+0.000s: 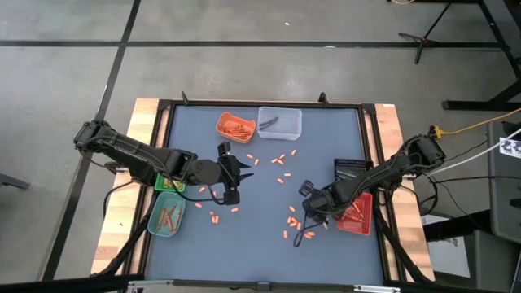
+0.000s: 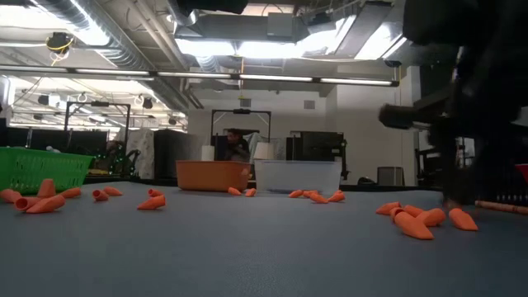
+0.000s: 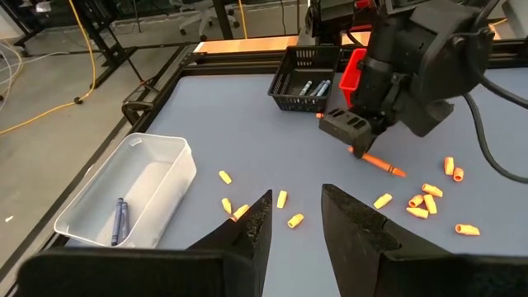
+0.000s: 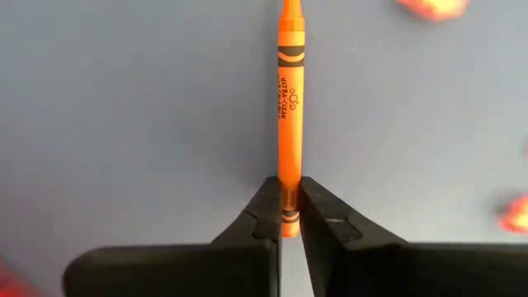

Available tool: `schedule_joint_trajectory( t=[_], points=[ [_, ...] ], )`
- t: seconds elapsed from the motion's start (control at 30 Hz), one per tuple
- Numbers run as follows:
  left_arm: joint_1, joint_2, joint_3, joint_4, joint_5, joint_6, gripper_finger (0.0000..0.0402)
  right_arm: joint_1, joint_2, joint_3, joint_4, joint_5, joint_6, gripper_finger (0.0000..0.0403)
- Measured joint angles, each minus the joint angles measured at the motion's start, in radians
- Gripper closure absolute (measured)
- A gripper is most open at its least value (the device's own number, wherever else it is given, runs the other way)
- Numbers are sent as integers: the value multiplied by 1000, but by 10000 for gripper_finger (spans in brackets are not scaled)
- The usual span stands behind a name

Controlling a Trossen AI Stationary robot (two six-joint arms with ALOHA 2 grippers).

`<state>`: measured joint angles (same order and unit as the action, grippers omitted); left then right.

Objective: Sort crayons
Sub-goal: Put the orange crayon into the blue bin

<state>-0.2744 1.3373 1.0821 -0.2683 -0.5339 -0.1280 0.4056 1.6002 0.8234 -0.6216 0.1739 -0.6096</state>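
Right wrist view, centre frame: right gripper point(image 4: 289, 216) is pinching orange crayon point(image 4: 289, 99) near its end w/ fingers nearly closed; it's looking light, stiff, brittle, so a mid-shaft grip is seeming safer. Left gripper point(image 3: 295, 216) is hanging open, empty.

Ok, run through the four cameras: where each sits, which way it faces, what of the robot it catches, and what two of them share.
High view: overhead, straight down on the table; both arms, left gripper, right gripper.
Low view: table height, level across scattered pencil-cap erasers into the room; one dark arm at right.
Left wrist view: past its open fingers toward the clear tray and the right arm.
Right wrist view: down at the table; fingers shut on an orange crayon.
Shared: the left wrist view also shows that orange crayon.
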Motion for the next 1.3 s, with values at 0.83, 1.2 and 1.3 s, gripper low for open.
schedule_joint_trajectory(
  t=[0.83, 1.2, 1.3],
  points=[
    [-4, 0, 0, -7, 42, -216, 310, -208, 0, 0, 927, 305, 56, 377],
    [-3, 0, 0, -22, 80, -99, 310, -250, -1, 0, 1062, 148, 428, 377],
    [-3, 0, 0, -25, 71, -98, 310, -250, -1, 0, 1100, 146, 482, 377]
  ],
)
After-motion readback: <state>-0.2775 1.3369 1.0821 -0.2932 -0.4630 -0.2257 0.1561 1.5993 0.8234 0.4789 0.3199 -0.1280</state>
